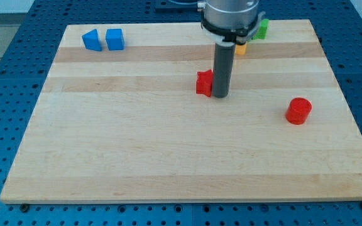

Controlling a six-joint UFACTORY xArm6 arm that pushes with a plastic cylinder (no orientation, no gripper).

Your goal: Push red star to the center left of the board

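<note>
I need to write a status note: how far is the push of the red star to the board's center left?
Done: my tip stands against the red star, on its right side. In hand: the leftward push. Left: the star is near the board's middle, so most of the way remains.

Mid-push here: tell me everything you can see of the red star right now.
The red star is a small, solid-looking, matte red block lying flat on the wooden board, slightly above the board's middle. Its right side is partly hidden by my rod, so its points are hard to make out. My tip sits directly against its right edge, apparently touching. No other block touches it; the red cylinder lies far to the view's right.
</note>
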